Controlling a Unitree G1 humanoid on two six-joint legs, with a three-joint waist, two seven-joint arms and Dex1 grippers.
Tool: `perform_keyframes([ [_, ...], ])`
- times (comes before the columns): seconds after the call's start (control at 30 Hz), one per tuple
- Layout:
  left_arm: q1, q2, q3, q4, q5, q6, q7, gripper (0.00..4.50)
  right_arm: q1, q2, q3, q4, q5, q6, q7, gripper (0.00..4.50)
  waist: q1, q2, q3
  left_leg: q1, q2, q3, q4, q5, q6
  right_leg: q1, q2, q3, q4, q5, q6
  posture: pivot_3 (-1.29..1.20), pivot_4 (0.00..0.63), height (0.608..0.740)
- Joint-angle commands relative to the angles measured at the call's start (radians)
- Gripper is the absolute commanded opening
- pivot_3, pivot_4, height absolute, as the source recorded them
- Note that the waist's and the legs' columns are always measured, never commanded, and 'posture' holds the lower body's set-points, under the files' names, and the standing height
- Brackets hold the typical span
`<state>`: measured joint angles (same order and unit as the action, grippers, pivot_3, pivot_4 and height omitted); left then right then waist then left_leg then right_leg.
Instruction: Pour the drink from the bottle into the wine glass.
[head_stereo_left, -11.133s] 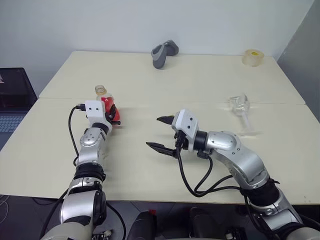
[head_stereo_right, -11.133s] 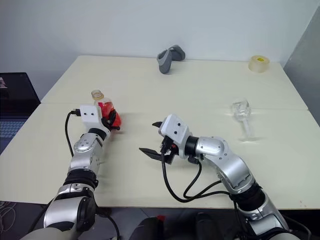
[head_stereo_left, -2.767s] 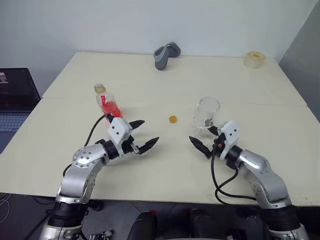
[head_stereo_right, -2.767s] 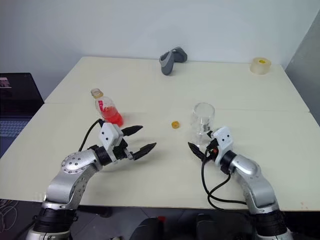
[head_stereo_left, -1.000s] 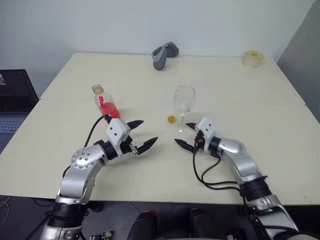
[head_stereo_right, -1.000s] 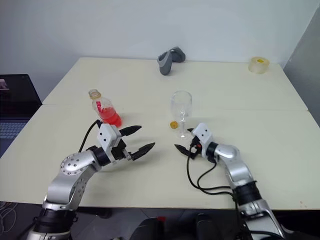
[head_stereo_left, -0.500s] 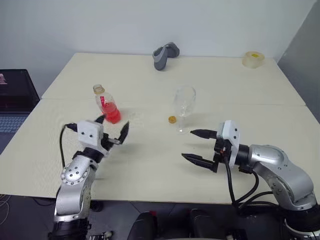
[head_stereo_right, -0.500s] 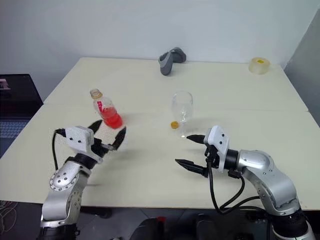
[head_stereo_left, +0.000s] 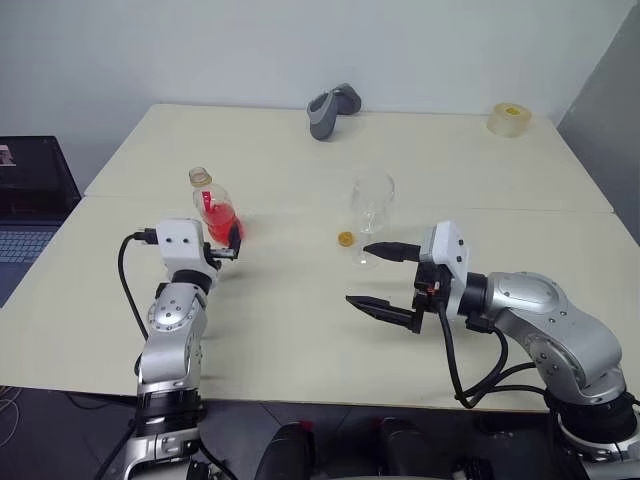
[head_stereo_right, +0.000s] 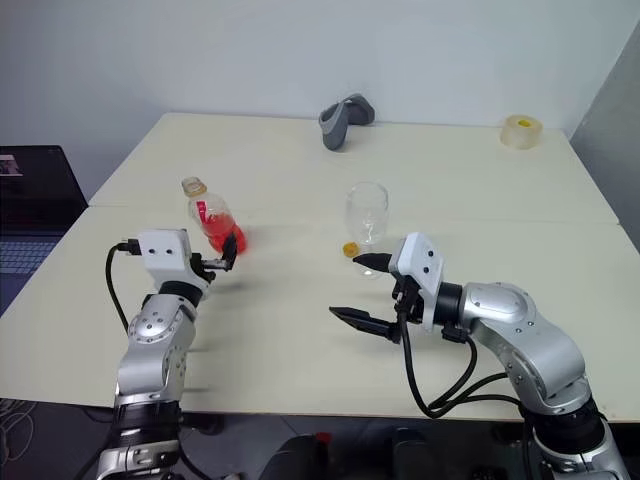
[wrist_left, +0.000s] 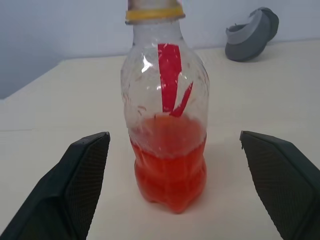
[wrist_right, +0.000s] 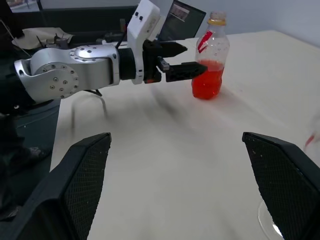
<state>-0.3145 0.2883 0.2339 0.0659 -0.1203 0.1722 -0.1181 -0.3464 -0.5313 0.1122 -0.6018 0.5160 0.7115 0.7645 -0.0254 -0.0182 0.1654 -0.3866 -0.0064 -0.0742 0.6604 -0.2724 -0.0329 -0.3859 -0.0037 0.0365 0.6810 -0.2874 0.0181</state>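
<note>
Bottle, uncapped and upright on the table, held the drink in its lower part. The left gripper faced it with fingers spread, grasping nothing. The right gripper, likewise released, hovered just before the empty wine glass; a yellow cap lay beside the glass.

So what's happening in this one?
The left gripper is open and lined up on the bottle, which stands uncapped on the table with red drink in its lower part. Its cap lies beside the empty wine glass. The right gripper hangs open, holding nothing.
</note>
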Motion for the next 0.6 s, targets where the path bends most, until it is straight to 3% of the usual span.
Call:
perform_keyframes([
  [0.03, -0.051, 0.015, 0.007, 0.064, 0.014, -0.016, 0.016, 4.50, -0.019, -0.001, -0.001, -0.035, 0.018, -0.011, -0.006, 4.48, 0.000, 0.000, 0.000, 0.000, 0.000, 0.000, 0.000, 0.000, 0.000, 0.000, 0.000, 0.000, 0.000, 0.000, 0.000, 0.00, 0.150, 0.740],
  [0.57, -0.258, 0.035, 0.042, 0.397, -0.017, -0.082, 0.025, 4.50, -0.022, 0.005, 0.018, -0.018, 0.005, -0.042, -0.022, 4.48, 0.000, -0.001, 0.000, 0.000, 0.000, 0.000, 0.000, 0.000, 0.000, 0.000, 0.000, -0.001, 0.000, 0.000, 0.000, 0.00, 0.150, 0.740],
  [0.6, -0.266, 0.039, 0.042, 0.410, -0.016, -0.091, 0.021, 4.30, -0.023, 0.007, 0.020, -0.016, 0.004, -0.044, -0.025, 4.50, -0.001, -0.001, 0.000, 0.000, 0.000, 0.000, 0.000, 0.000, 0.000, 0.000, 0.000, -0.001, 0.000, 0.000, 0.000, 0.00, 0.150, 0.740],
])
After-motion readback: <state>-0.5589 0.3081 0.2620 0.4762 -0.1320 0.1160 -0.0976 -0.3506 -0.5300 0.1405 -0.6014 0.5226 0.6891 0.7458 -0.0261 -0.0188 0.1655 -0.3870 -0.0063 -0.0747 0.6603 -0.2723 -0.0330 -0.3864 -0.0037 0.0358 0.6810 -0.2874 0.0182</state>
